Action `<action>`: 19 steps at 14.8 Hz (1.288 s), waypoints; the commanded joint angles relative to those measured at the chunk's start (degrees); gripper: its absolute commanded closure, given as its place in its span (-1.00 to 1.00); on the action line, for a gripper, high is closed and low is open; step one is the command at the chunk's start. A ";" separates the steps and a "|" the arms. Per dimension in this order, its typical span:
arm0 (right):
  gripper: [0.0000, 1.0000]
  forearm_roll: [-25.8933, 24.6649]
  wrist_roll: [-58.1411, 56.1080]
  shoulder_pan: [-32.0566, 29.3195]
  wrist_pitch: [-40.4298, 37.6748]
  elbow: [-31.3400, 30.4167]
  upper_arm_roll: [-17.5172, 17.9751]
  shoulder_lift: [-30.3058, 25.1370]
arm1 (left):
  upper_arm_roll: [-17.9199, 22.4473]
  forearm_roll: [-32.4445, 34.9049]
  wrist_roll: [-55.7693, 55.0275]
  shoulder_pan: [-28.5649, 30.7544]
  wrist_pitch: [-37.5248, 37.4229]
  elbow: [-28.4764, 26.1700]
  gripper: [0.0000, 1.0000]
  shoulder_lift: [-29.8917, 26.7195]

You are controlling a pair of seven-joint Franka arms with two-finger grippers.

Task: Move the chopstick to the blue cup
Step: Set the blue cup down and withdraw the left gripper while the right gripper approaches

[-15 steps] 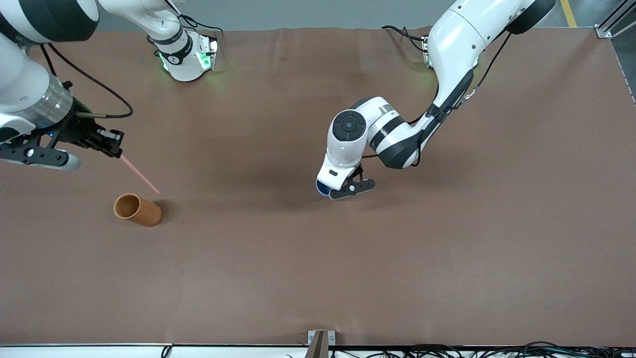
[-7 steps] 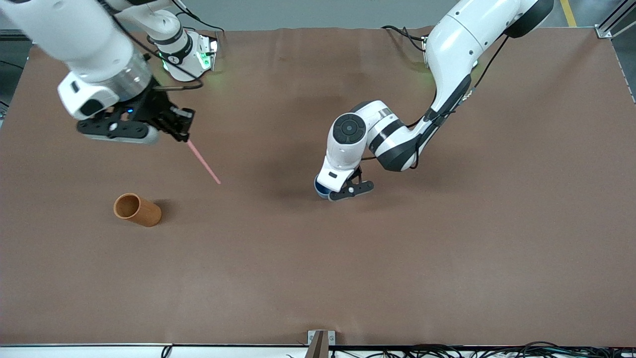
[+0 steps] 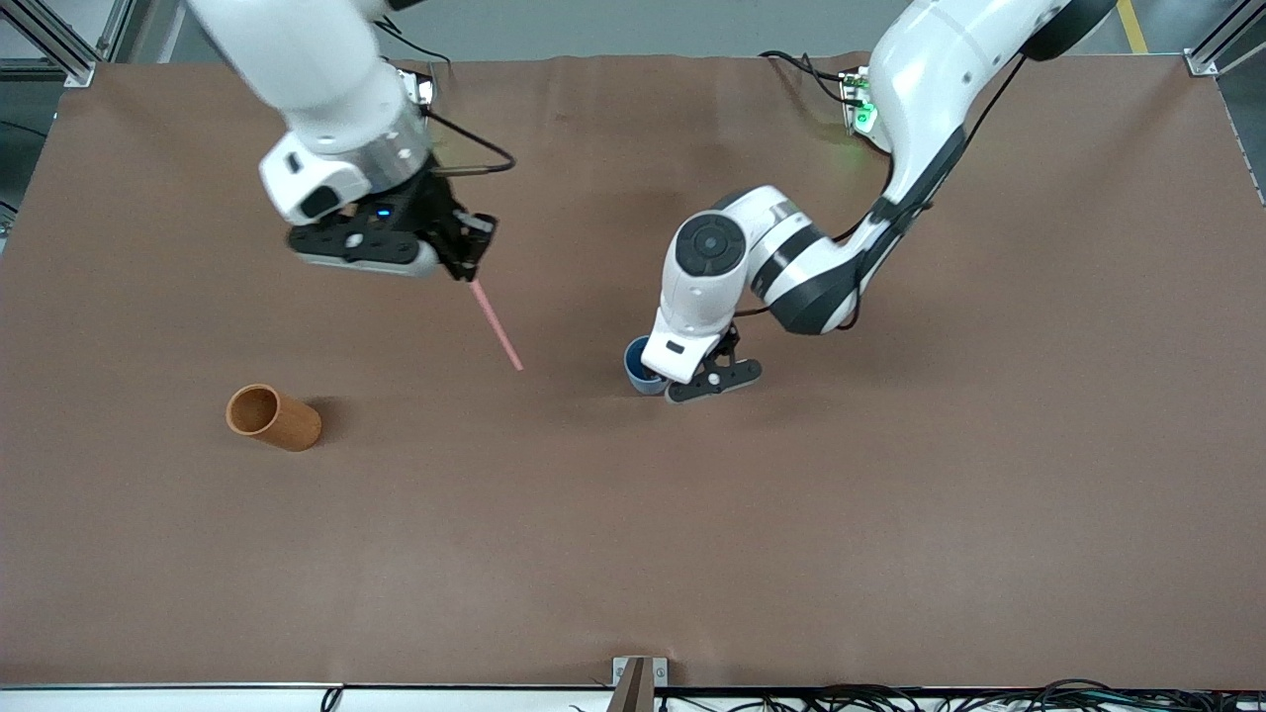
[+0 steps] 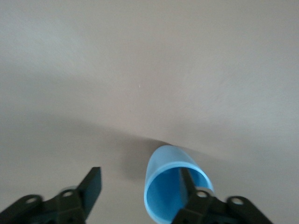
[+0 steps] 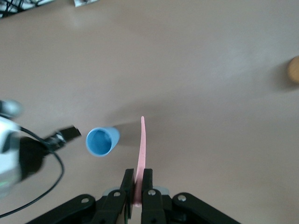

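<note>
My right gripper (image 3: 467, 265) is shut on the upper end of the pale pink chopstick (image 3: 497, 329), which slants down over bare table between the two cups. In the right wrist view the chopstick (image 5: 142, 144) is pinched between the fingers (image 5: 147, 183), with its tip beside the blue cup (image 5: 101, 141). The blue cup (image 3: 638, 364) stands near the table's middle. My left gripper (image 3: 678, 381) is open at the cup. In the left wrist view one finger (image 4: 187, 179) is above the blue cup's mouth and the other finger (image 4: 91, 184) is outside it.
An orange-brown cylindrical cup (image 3: 272, 417) stands toward the right arm's end of the table, nearer the front camera than the right gripper; it also shows in the right wrist view (image 5: 294, 69). The brown table cover (image 3: 890, 514) stretches wide around them.
My right gripper has carried the chopstick from above the orange-brown cup toward the blue cup. The left gripper shifted slightly, and more of the blue cup shows.
</note>
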 commanded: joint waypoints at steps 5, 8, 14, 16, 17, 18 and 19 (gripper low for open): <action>0.93 0.03 8.01 8.73 4.23 3.33 -0.75 6.91 | 12.96 -13.36 26.47 3.12 -12.61 2.48 -1.00 -19.22; 0.93 -0.58 9.78 10.67 4.41 5.27 -0.84 9.99 | 21.24 -17.33 40.27 3.29 -16.13 2.30 -1.00 -23.44; 0.91 -4.01 10.82 15.33 8.96 5.19 -0.75 15.00 | 27.75 -19.27 66.40 8.75 -26.14 2.48 -1.00 -29.86; 0.90 -6.02 11.80 15.86 10.99 4.84 -0.75 15.71 | 29.26 -19.53 68.18 8.74 -29.75 2.57 -1.00 -32.33; 0.89 -7.08 11.88 15.86 11.00 4.84 -0.66 16.23 | 29.08 -19.27 67.57 9.01 -30.11 2.57 -1.00 -32.94; 0.88 -7.61 11.80 15.95 11.17 4.84 -0.75 16.41 | 28.73 -19.18 67.30 9.09 -30.20 2.74 -1.00 -32.86; 0.87 -8.05 11.71 15.95 11.35 4.84 -0.66 16.59 | 28.56 -19.53 67.30 9.10 -30.20 2.74 -1.00 -33.04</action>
